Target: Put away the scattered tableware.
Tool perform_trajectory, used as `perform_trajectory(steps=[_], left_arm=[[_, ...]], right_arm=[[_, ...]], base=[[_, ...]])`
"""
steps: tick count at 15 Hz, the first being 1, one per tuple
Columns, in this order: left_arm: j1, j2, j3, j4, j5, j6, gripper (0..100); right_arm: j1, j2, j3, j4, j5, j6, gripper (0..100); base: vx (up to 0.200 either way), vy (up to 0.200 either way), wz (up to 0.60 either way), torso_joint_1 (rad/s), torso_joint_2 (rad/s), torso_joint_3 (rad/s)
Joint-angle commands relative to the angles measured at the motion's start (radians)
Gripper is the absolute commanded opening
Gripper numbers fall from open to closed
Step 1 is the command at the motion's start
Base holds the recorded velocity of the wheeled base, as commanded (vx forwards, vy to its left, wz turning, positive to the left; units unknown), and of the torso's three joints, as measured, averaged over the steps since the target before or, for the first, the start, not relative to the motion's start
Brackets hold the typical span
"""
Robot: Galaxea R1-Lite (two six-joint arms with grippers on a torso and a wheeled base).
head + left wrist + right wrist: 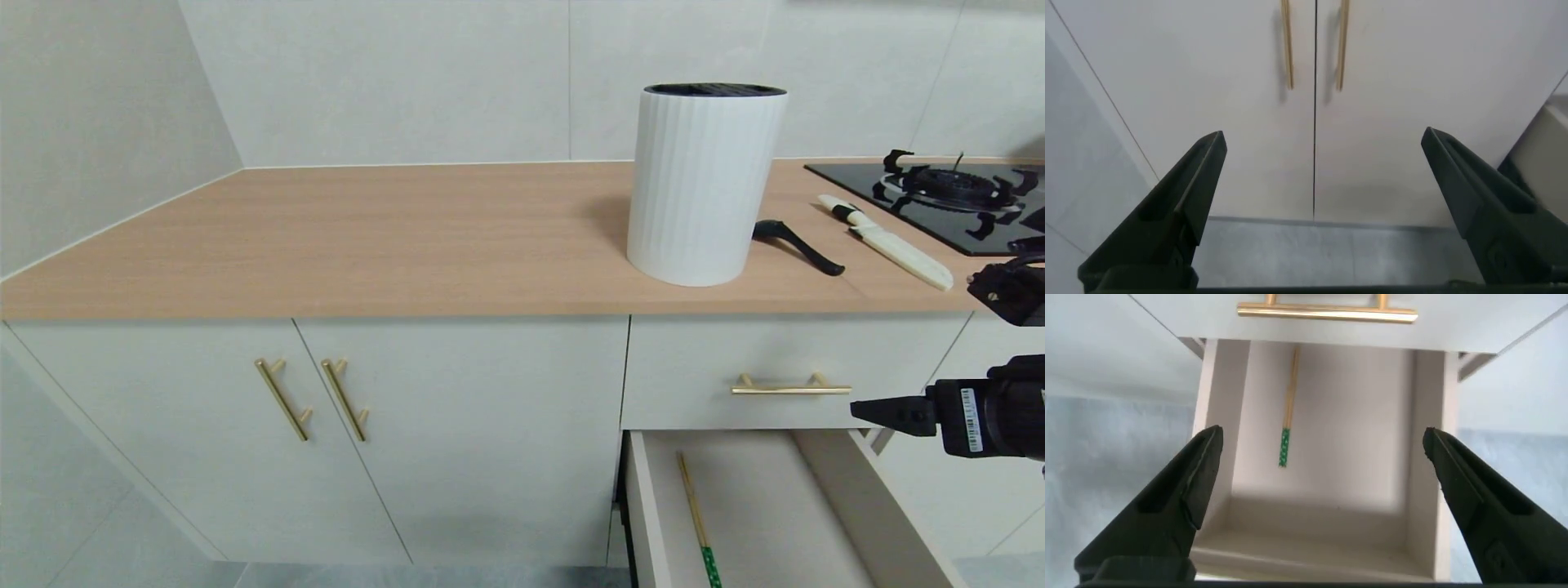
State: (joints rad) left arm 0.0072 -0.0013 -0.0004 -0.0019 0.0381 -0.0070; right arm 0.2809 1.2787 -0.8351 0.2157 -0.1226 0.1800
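A pair of wooden chopsticks with green ends (696,513) lies inside the open lower drawer (645,506), toward its left side. On the wooden counter (367,237) a black utensil (798,246) and a white knife with a cream handle (887,242) lie to the right of a tall white ribbed holder (704,186). My right gripper (859,411) hangs open above the drawer's right side with nothing in it; from the right wrist it (1323,434) frames the drawer (1208,416) and the chopsticks (1287,416). My left gripper (1323,139) is open, facing the cabinet doors (1388,122).
A black gas hob (951,196) sits at the counter's far right. A closed drawer with a gold handle (790,389) is just above the open one. Two cabinet doors with gold handles (314,400) stand to the left. The counter's left half is bare.
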Motion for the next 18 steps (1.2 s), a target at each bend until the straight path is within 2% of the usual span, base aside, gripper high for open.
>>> perform_trajectory(steps=[1,13,16,17,18], left_arm=[[0.0,0.001,0.0,-0.001,0.0,-0.001,100],[0.0,0.001,0.0,-0.001,0.0,-0.001,100],[0.0,0.001,0.0,-0.001,0.0,-0.001,100],[0.0,0.001,0.0,-0.001,0.0,-0.001,100],[0.0,0.001,0.0,-0.001,0.0,-0.001,100]], right_arm=[[-0.002,0.004,0.002,-0.006,0.0,0.001,100],[-0.002,0.025,0.01,-0.042,0.003,-0.002,100],[-0.052,0.157,-0.012,-0.168,-0.005,-0.062,100],[-0.109,0.261,-0.044,-0.309,0.008,-0.1,100],[-0.14,0.329,-0.085,-0.371,0.032,-0.105,100]], base=[[0.0,0.0,0.0,0.159,-0.45,-0.295],[0.0,0.0,0.0,0.191,-0.47,-0.276],[0.0,0.0,0.0,0.04,-0.1,-0.058],[0.0,0.0,0.0,0.0,0.0,0.0],[0.0,0.0,0.0,0.0,0.0,0.0]])
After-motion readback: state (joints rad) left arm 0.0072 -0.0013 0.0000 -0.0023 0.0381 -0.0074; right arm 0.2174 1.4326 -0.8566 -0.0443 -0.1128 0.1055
